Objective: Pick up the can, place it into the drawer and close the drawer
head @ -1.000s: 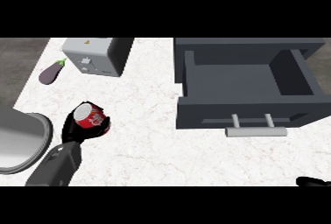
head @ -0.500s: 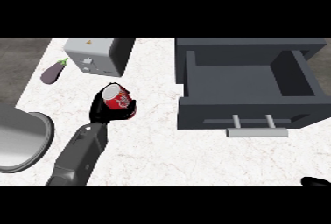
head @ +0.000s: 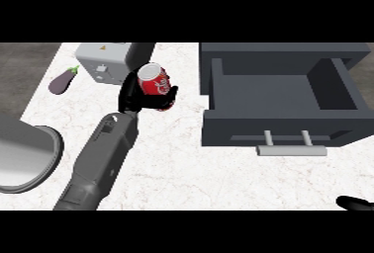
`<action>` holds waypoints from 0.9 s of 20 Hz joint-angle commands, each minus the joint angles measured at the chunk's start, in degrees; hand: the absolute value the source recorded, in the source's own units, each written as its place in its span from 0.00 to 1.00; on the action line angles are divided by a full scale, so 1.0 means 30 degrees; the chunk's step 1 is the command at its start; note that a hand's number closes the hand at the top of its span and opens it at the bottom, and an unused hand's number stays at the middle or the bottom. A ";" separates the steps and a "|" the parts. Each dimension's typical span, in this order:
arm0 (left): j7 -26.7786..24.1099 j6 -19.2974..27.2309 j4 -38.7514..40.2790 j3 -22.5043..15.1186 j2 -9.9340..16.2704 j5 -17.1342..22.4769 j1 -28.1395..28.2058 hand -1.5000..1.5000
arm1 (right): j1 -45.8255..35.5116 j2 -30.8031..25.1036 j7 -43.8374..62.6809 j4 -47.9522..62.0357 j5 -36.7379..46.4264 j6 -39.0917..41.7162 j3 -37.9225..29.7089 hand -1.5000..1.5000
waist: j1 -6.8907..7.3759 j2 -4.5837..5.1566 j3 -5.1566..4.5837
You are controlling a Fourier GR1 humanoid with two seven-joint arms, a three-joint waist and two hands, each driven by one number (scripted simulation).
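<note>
My left hand (head: 137, 97) is curled round a red can (head: 154, 81) with a white top, holding it above the counter a little left of the drawer. The dark grey drawer (head: 281, 129) stands pulled open at the right, its inside bare, with a pale bar handle (head: 291, 147) on its front. Only the black tips of my right hand (head: 355, 203) show at the lower right corner, near the counter's front edge.
A grey box appliance (head: 102, 61) stands at the back, just behind the held can. A purple eggplant (head: 63, 80) lies to its left. A large metal pot (head: 21, 152) sits at the left edge. White marble counter (head: 197, 173) spreads between them.
My left arm has carried the can up and to the right, from the counter's left middle toward the drawer's left wall. The right hand has barely moved.
</note>
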 commanded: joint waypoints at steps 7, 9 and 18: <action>0.6431 0.3860 -0.5479 -0.3613 -0.0280 0.1919 -0.2502 1.00 | 0.0563 -0.0531 -0.0418 0.0066 -0.1227 0.0735 -0.1189 0.00 | -0.0277 0.0028 0.0000; 0.7716 0.4462 -0.6045 -0.3916 -0.0282 0.1893 -0.3595 1.00 | -0.0130 -0.0686 0.0162 0.0094 -0.1061 0.0388 -0.1078 0.00 | -0.0245 0.0045 -0.0002; 1.0199 0.6081 -0.3368 -0.4383 -0.0284 0.2231 -0.8680 1.00 | -0.0435 -0.0537 0.0324 0.0211 -0.0726 0.0320 -0.0564 0.00 | -0.0530 0.0178 -0.0002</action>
